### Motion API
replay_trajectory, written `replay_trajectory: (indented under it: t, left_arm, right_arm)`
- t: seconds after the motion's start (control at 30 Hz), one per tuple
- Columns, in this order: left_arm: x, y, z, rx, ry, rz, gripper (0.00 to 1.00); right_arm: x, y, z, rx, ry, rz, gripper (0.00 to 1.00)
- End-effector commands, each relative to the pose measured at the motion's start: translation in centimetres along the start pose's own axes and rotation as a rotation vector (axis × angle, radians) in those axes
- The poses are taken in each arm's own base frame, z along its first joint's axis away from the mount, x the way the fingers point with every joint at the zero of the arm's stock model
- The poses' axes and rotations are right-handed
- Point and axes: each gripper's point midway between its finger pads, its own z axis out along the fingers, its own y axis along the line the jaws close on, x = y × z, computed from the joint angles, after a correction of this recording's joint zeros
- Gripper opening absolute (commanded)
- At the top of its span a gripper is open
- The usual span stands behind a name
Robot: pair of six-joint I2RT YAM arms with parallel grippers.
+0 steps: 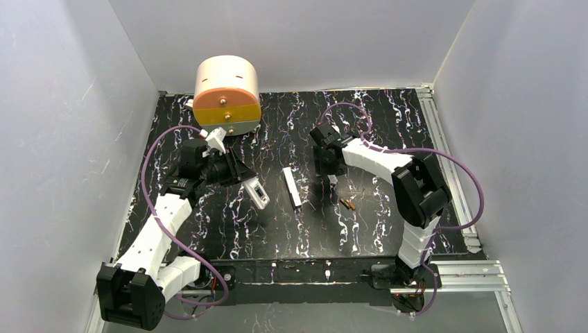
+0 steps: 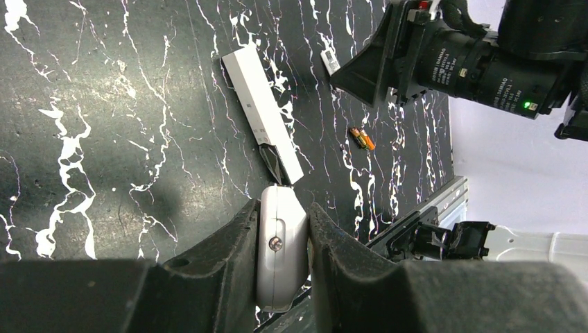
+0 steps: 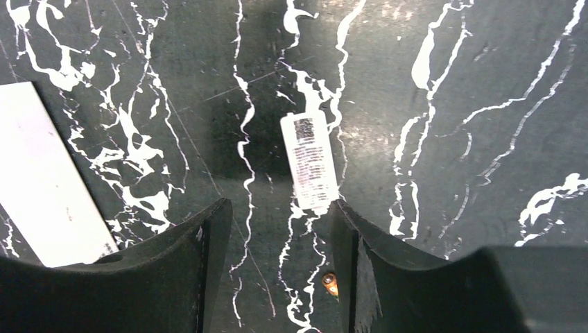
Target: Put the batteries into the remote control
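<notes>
Though edge-on, remote (image 2: 281, 250) between left jaws.

White remote control (image 2: 281, 250), copper-orange batteries (image 2: 362, 139) (dark-tipped), white-veined black table (image 2: 104, 83)

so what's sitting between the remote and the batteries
the plain white bar lies between the remote and the batteries, clearest in the top view

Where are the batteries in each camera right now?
Top: batteries right of centre, just right of the white bar.
Left wrist: batteries right of centre, right of the white bar.
Right wrist: only a copper tip at bottom centre, probably one of them; white bar at left edge.
Shared landmark: the white bar.
</notes>
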Motion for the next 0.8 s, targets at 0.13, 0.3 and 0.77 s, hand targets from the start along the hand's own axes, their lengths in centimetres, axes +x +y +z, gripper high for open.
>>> replay_trajectory:
  t: [0.13,0.3,0.77]
  left_arm:
    - [-0.2,-0.5,-0.1,0.024,0.005,0.007,0.0]
    - [-0.3,-0.6,0.0,0.029,0.007,0.001,0.0]
    - [-0.4,-0.7,0.4,0.036,0.015,-0.007,0.0]
  right_arm:
    - [0.6,-1.9,-0.4,0.04,0.023,-0.147,0.64]
    - [0.8,-1.5,0.1,-0.02,0.071,-0.175,0.62]
    - [1.6,-2.0,2.1,-0.01,0.129,-0.187,0.5]
